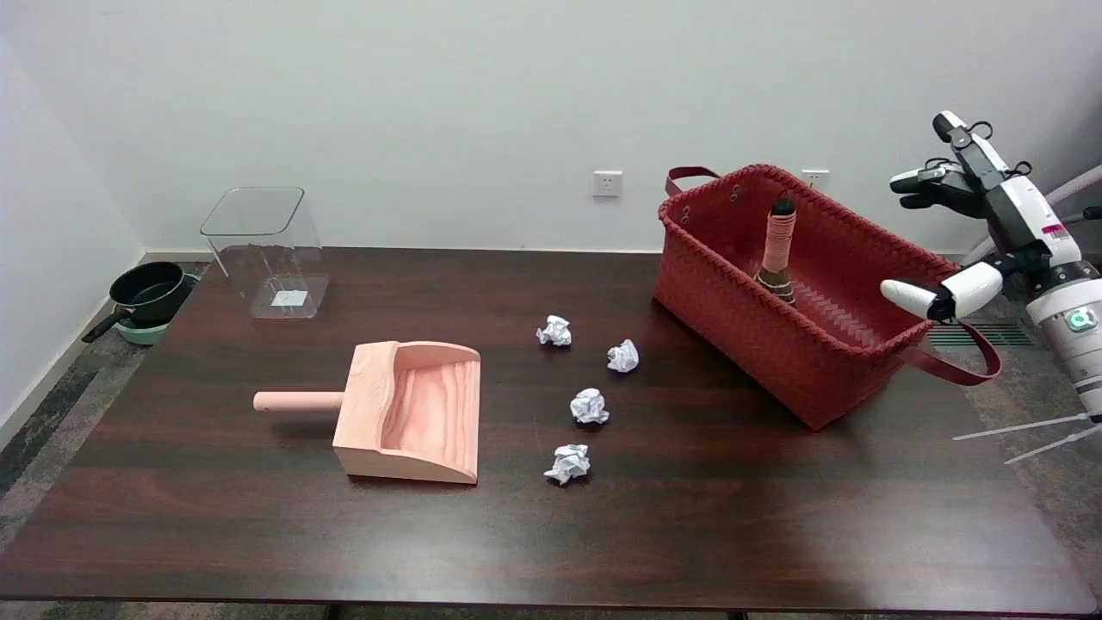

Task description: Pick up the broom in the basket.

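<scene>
The broom (777,250) stands in the red basket (732,301) near the desk's (689,517) far right corner. The right hand (981,232) hangs beside the basket, fingers spread, holding nothing. No writing can be read.

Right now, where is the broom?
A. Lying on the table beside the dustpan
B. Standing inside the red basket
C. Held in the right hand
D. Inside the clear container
B: the broom stands handle-up inside the red basket, while the right hand hovers empty beside it, fingers spread.
</scene>
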Controlling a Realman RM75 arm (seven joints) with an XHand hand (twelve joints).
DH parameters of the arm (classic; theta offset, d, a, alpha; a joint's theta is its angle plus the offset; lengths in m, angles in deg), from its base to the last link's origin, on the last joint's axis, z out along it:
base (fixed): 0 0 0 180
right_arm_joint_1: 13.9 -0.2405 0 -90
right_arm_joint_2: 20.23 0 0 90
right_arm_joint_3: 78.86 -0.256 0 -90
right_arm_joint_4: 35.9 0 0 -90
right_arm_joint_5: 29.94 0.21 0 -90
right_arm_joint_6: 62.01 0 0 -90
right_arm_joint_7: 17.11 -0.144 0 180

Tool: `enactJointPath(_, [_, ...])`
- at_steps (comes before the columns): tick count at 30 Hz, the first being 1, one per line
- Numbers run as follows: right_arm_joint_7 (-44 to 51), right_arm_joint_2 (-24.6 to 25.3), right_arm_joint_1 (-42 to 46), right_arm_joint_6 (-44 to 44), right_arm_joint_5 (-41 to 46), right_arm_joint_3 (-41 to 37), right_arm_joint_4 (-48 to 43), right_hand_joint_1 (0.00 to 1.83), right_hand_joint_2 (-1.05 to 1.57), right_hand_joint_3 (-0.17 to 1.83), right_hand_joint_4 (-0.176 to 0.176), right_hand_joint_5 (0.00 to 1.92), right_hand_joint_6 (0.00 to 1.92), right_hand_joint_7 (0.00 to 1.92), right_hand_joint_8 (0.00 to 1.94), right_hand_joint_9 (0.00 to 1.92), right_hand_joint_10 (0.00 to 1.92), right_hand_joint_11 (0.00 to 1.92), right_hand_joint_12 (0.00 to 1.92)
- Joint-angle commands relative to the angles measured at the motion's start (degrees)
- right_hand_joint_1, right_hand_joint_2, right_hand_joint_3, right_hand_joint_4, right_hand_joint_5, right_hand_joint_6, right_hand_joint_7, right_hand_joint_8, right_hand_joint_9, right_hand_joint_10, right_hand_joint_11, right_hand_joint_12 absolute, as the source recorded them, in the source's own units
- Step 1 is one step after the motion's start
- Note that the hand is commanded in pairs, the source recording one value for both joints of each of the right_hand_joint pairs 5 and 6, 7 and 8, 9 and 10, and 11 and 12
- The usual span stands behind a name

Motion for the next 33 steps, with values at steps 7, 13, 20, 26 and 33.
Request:
enactJointPath(7, [1.02, 1.36, -10.36, 1.25, -2.97, 11.94, 0.92, 1.24, -0.22, 1.18, 0.000, 0.05, 0.05, 0.64, 0.64, 0.50, 0.50, 0.63, 0.63])
enactJointPath(13, [2.86, 1.78, -11.79, 1.69, -4.30, 10.33, 0.73, 1.24, -0.23, 1.18, 0.000, 0.05, 0.05, 0.62, 0.62, 0.47, 0.47, 0.59, 0.59])
enactJointPath(20, [2.54, 2.25, -10.63, 1.44, -5.96, 6.73, 0.26, 1.24, -0.26, 1.19, 0.000, 0.05, 0.05, 0.60, 0.60, 0.47, 0.47, 0.61, 0.61])
enactJointPath(26, [2.53, 2.25, -10.56, 0.72, -5.97, 6.73, -0.09, 1.24, -0.27, 1.19, 0.000, 0.05, 0.05, 0.60, 0.60, 0.47, 0.47, 0.62, 0.62])
enactJointPath(33, [2.46, 2.09, -11.27, 0.11, -6.04, 6.65, -0.82, 1.24, -0.28, 1.19, 0.000, 0.05, 0.05, 0.60, 0.60, 0.47, 0.47, 0.62, 0.62])
